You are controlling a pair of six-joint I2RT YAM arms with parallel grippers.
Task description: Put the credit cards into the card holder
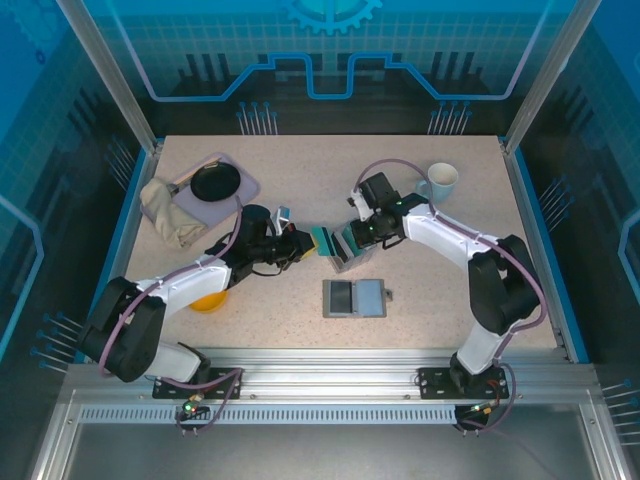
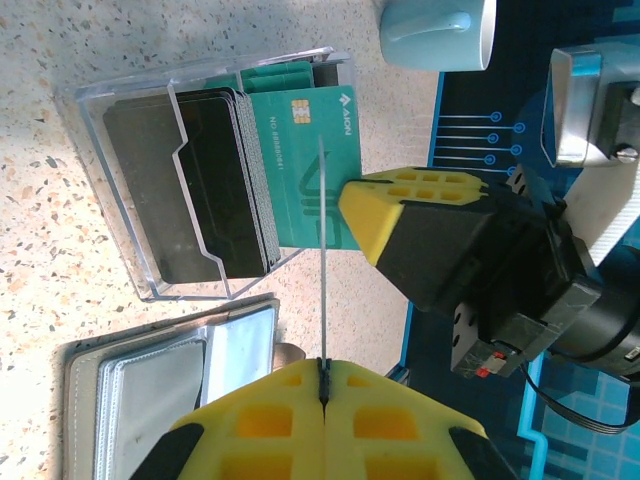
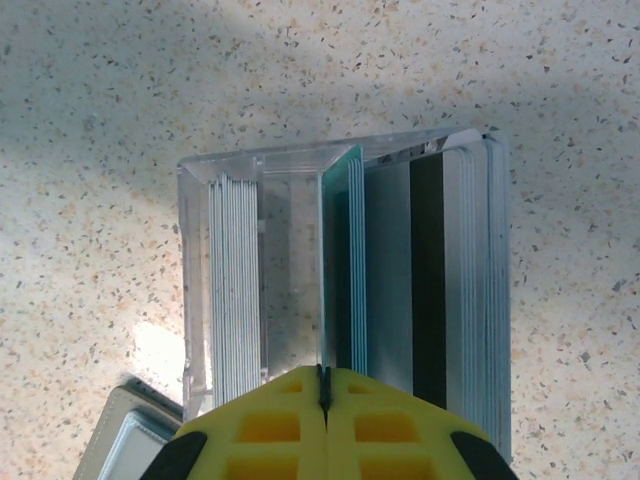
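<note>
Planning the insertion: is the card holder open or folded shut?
Open. The card holder lies spread flat, its dark and pale-blue inner halves side by side, facing up.

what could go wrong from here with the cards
The left gripper pinches a card near one edge; it may twist or slip on the way to the holder. The right gripper seems shut on a teal card in the clear box; pulling may drag the box or neighbouring cards. The holder lies loose, so it may slide on insertion.
</note>
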